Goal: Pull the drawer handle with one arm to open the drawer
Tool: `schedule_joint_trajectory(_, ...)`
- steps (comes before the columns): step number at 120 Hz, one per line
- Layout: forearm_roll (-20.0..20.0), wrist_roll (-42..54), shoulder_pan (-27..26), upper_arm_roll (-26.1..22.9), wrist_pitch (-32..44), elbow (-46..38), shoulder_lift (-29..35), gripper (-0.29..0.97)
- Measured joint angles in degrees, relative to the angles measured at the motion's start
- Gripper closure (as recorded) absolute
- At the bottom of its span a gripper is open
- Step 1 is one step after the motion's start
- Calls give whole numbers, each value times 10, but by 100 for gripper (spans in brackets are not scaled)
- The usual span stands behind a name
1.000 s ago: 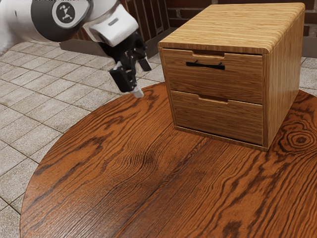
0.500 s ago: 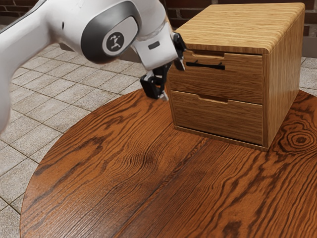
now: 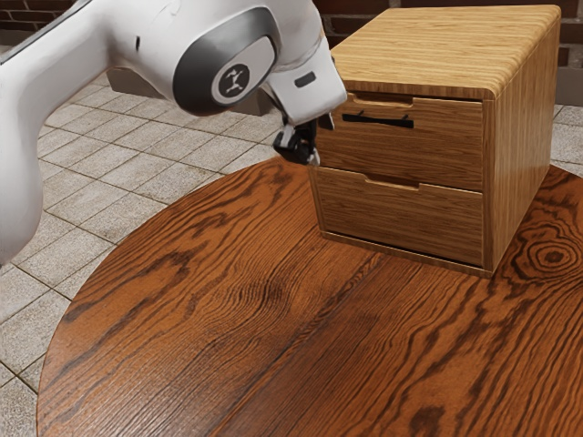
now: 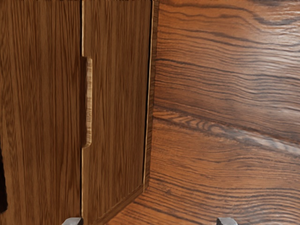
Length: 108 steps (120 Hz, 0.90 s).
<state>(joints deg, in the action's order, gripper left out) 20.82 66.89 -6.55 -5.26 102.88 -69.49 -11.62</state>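
Observation:
A light wooden cabinet (image 3: 437,55) with two drawers stands at the back of the round table. The upper drawer (image 3: 401,141) has a black handle (image 3: 377,119); the lower drawer (image 3: 401,214) has a notch grip (image 3: 392,183). Both drawers sit flush with the cabinet front. My gripper (image 3: 297,148) hangs by the cabinet front's edge toward the exterior view's left, at upper-drawer height, mostly hidden under the white hand. In the wrist view the lower drawer (image 4: 117,93) with its notch grip (image 4: 88,101) lies ahead of the hand. Grey fingertips (image 4: 72,220) stand wide apart with nothing between them, so my gripper (image 4: 149,221) is open.
The dark wooden round table (image 3: 301,337) stretches in front of the cabinet with bare room. A tiled floor (image 3: 82,182) lies beyond its edge at the exterior view's left. A brick wall (image 3: 346,14) rises behind.
My arm has swung toward the exterior view's right, carrying the gripper from over the table's back edge up to the cabinet's front corner. The drawers have not moved.

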Motion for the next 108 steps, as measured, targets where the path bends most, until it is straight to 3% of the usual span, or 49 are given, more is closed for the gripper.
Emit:
schedule_joint_trajectory(45,-64,-28,0,-1,-14,81,-62,48)
schedule_joint_trajectory(108,-69,-24,3,20,25,156,-125,34)
